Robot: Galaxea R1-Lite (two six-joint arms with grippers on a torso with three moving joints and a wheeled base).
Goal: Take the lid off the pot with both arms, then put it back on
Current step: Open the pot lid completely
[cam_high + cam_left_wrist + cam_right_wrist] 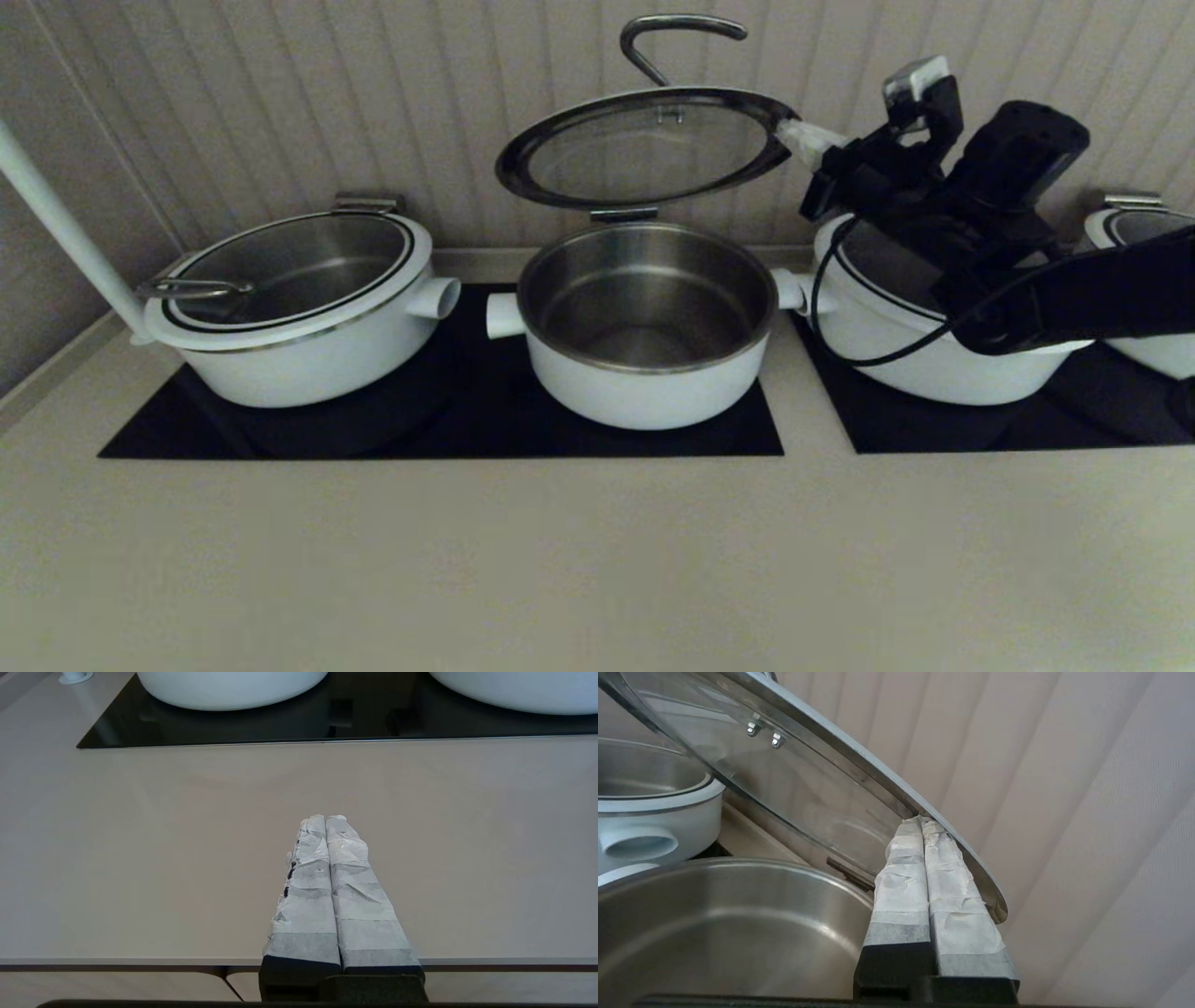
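The pot (644, 373) stands in the middle on the black cooktop, open, with its steel bowl bare. The lid (644, 149) is tilted up above it, still on its hinge bracket at the back, with its steel handle (672, 33) on top. My right gripper (794, 135) is shut, its wrapped tips against the underside of the lid's right rim. The right wrist view shows the same tips (922, 821) under the lid (808, 779), above the pot's bowl (714, 924). My left gripper (325, 819) is shut and empty over the counter near its front edge, out of the head view.
A like white pot (299, 308) with its lid on stands left. Another pot (896, 345) sits right, behind my right arm, and one more at the far right (1139, 233). A white pole (56, 224) leans far left. The ribbed wall is close behind.
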